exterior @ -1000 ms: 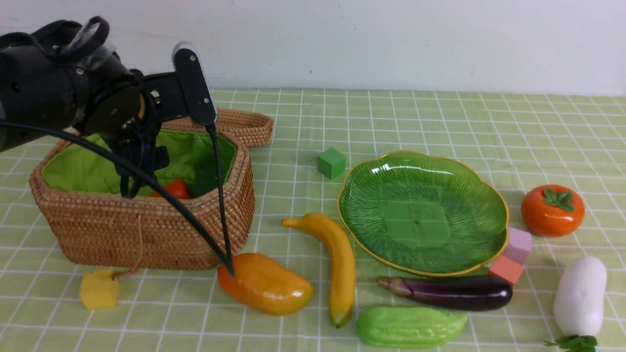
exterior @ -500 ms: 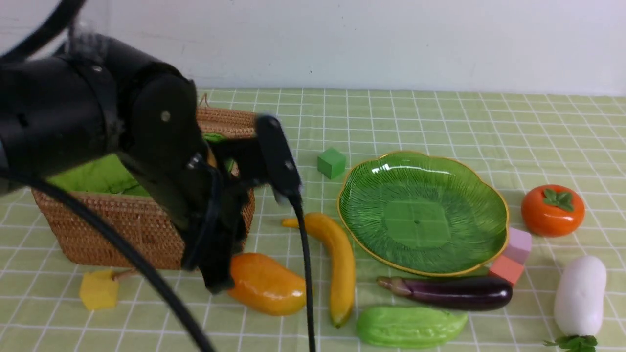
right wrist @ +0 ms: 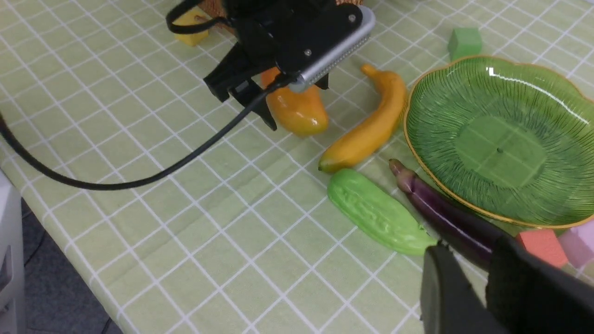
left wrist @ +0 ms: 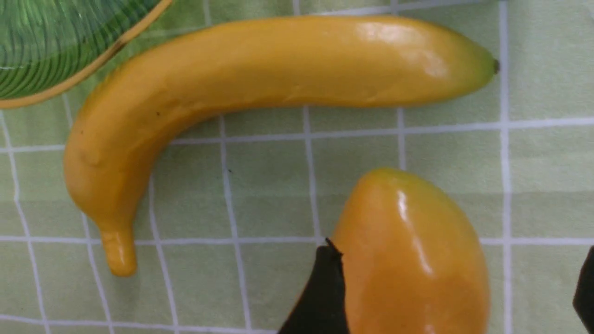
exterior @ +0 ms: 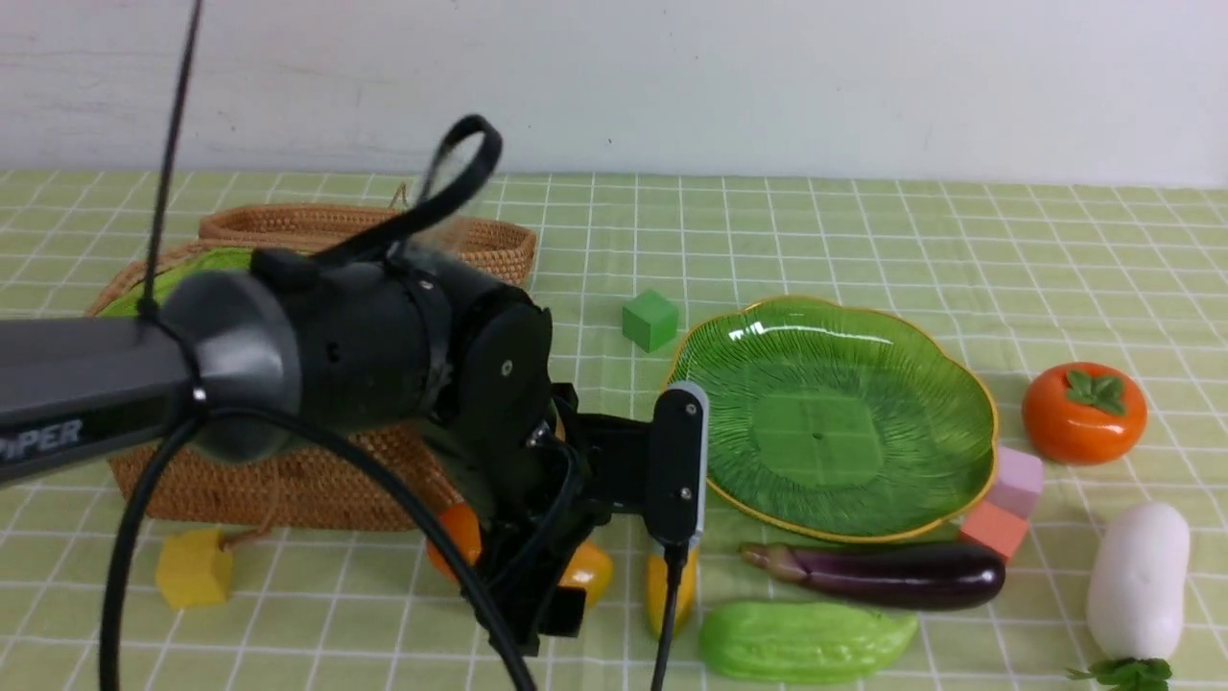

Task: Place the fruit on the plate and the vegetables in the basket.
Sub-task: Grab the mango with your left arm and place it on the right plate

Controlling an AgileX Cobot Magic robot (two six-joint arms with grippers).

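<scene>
Two dark jaws of the left arm (exterior: 336,365) stand apart, one on each side of the mango (left wrist: 417,260). One is close against the fruit's flank and the other is clear of it at the edge of the left wrist view, so nothing is clamped. The mango lies on the surface (exterior: 863,240) just in front of the basket (exterior: 240,489), and in the front view the arm covers most of it. The banana (left wrist: 278,65) lies beside the mango without touching it, between it and the plate (exterior: 830,422), with its stem end near the plate's gold rim. The plate itself holds nothing.

The eggplant (exterior: 892,574) lies along the plate's near edge, with the gourd (exterior: 801,641) just in front of it. The persimmon (exterior: 1084,413) sits on the surface to the right of the plate, and the radish (exterior: 1139,581) lies nearer the camera on that side. A pink cube (exterior: 1015,480) and a coral cube (exterior: 993,528) sit against the plate's right rim. A green cube (exterior: 650,320) stands behind the plate's left edge, and a yellow cube (exterior: 195,568) lies in front of the basket.

The right jaws hang nearer the camera, outside the front view, with what looks like only a thin gap. I cannot tell whether they are quite together.
</scene>
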